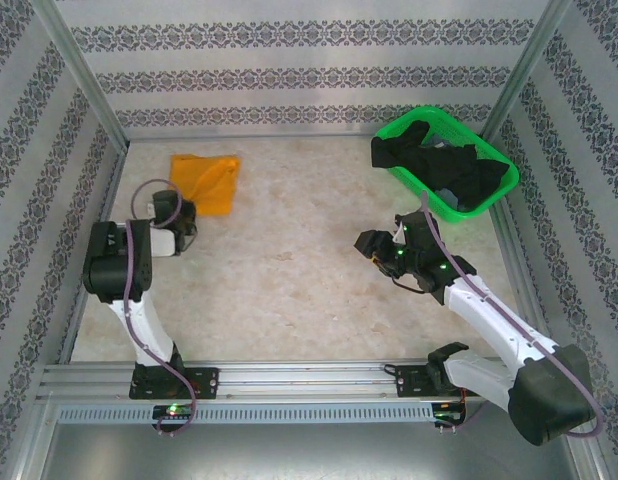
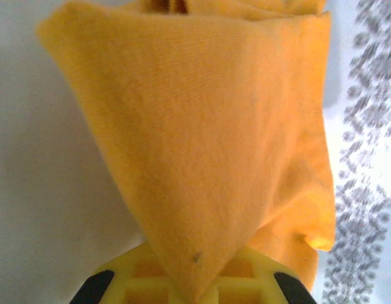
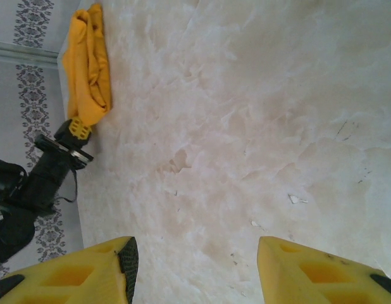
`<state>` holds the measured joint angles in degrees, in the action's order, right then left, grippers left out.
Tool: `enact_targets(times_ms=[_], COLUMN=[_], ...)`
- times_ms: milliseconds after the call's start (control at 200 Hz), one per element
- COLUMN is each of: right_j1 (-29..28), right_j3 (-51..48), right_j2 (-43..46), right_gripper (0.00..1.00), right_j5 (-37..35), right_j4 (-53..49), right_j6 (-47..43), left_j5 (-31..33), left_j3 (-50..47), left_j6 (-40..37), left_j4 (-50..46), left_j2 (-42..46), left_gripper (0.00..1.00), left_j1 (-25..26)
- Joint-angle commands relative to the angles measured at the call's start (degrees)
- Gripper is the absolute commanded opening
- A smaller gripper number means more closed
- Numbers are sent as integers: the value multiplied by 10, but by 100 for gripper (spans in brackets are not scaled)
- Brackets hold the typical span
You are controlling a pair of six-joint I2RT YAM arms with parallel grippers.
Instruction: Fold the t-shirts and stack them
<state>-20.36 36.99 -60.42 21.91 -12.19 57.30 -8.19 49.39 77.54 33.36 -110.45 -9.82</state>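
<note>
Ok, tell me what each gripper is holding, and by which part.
Left gripper is shut on the mustard-orange t-shirt, pinching a corner at its near end. Right gripper is open, holding nothing.

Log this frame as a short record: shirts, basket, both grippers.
orange shirt: folded on table, far left
black shirts: heaped in basket, far right
left gripper: shut on the orange shirt's near corner
right gripper: open, empty, over bare table
stack: none yet
</note>
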Motion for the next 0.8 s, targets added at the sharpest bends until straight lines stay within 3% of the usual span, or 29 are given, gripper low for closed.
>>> enact_targets(times_ms=[0, 140, 470, 495, 595, 610, 620, 630, 644, 794], right_j1=[4, 6, 14, 15, 36, 40, 44, 48, 54, 124], right_j3=[0, 10, 34, 33, 34, 35, 35, 36, 39, 65], right_j2=[-12, -31, -64, -58, -26, -20, -17, -14, -10, 32], right_gripper=[54, 54, 55, 55, 62, 73, 86, 95, 98, 98], right_j5=[-8, -1, 5, 0, -33, -37, -41, -43, -48, -89], right_j4=[10, 27, 33, 30, -12, -21, -27, -32, -43, -125], right_j6=[-3, -5, -24, -28, -54, -61, -65, -69, -77, -168], left_j5=[-101, -129, -142, -140, -121, -115, -110, -107, -100, -34], left_j3=[63, 115, 151, 145, 114, 109, 104, 101, 92, -1], left_j6=[-118, -195, -158, -158, -181, -189, -194, -198, -203, -247], left_j4=[-8, -72, -31, -28, -61, -74, -84, -92, -103, -209], left_j2=[-47, -82, -111, -101, -30, -15, -5, 7, 25, 204], left_gripper=[0, 0, 0, 7, 67, 92, 98, 100, 100, 100], left_j1=[-56, -100, -105, -103, -92, -90, -89, -86, -82, -26])
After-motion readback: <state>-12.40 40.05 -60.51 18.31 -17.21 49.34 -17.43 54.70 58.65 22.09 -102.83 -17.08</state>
